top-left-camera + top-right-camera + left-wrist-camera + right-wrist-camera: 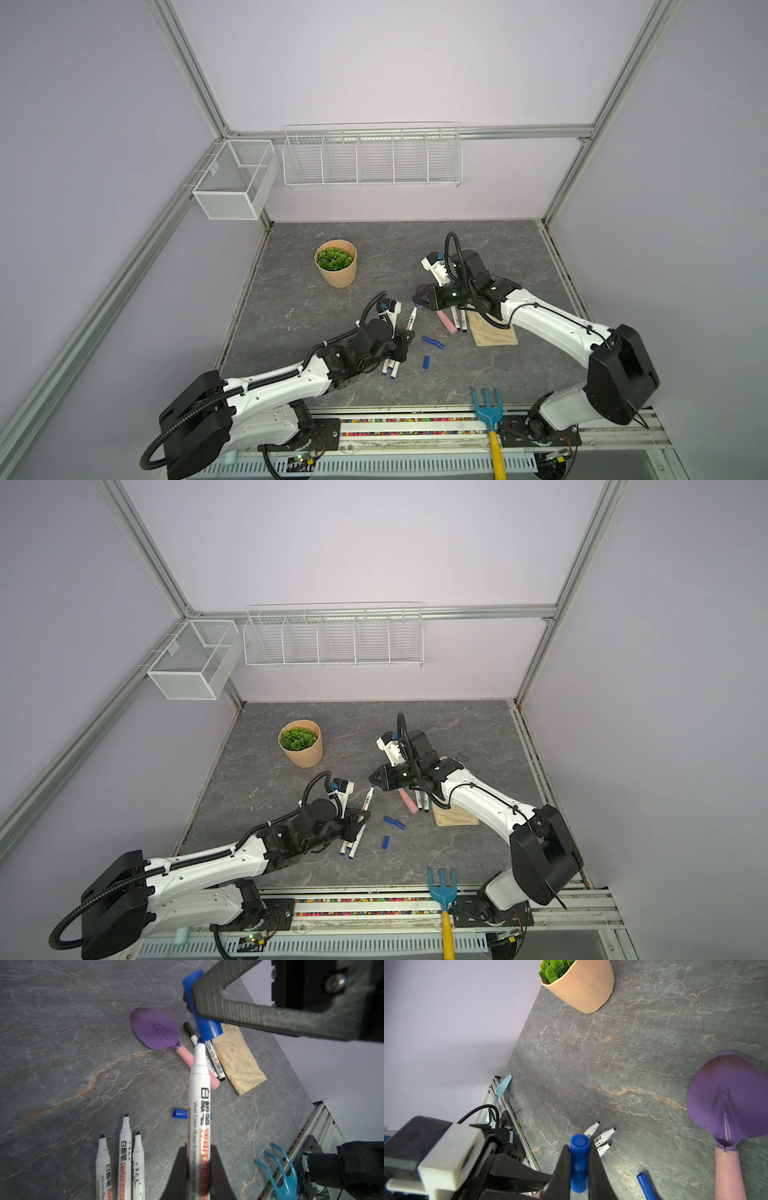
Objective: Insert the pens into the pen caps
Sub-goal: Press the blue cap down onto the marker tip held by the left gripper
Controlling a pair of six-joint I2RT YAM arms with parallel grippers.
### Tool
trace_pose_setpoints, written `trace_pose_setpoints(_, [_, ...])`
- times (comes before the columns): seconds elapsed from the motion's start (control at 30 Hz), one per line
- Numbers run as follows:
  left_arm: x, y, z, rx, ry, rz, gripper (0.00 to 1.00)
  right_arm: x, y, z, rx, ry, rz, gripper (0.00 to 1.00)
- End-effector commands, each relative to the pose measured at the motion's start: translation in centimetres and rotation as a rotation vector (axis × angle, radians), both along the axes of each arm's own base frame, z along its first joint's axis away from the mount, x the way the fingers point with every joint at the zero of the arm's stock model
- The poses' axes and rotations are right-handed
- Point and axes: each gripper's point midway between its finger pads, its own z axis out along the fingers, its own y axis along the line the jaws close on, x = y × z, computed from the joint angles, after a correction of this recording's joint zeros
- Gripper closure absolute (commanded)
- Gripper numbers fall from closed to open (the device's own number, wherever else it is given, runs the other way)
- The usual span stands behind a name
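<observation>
Tabletop (374,257) carries three bare pens (124,1157) and loose blue caps (426,361). The left gripper (198,1153) pinches a light, stiff, smooth pen (199,1088) by its barrel, tip raised. The right gripper (579,1148) clamps a small blue cap (579,1167) by its sides, mouth almost at that tip; squeezed off-centre, it would probably slip.

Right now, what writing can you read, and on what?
"白板笔", "Vivid Color", "WHITEBOAR" (cut off): pen in the left claw.
"白板笔", "WHITEBOA" (cut off): three uncapped pens lying beside it.
Pen with a barcode: its print is too small to read.
</observation>
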Motion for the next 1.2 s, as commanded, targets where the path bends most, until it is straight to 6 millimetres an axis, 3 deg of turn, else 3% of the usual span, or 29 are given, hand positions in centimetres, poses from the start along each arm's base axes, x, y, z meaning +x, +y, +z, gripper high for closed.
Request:
trace_pose_setpoints(0.0, [0.5,-0.6,1.7,-0.049,-0.043,0.004,1.00,-0.2,0.0,0.0,0.006,0.013,-0.004,0.89])
trace_pose_setpoints(0.43, [0.3,-0.6,1.5,-0.052,-0.038,-0.002,1.00,0.7,0.7,0.8,0.051,0.010,-0.032,0.89])
trace_pose_setpoints(0.67, [0.3,-0.3,1.4,-0.053,-0.035,0.010,1.00,0.6,0.5,0.2,0.039,0.023,-0.037,0.90])
trace_pose_setpoints(0.93, [0.5,0.0,1.4,-0.055,-0.041,0.030,1.00,-0.2,0.3,0.3,0.045,0.030,-0.010,0.90])
trace_pose_setpoints(1.17, [2.0,-0.2,3.6,-0.116,-0.111,0.094,1.00,-2.3,0.5,2.2,0.105,0.047,0.086,0.89])
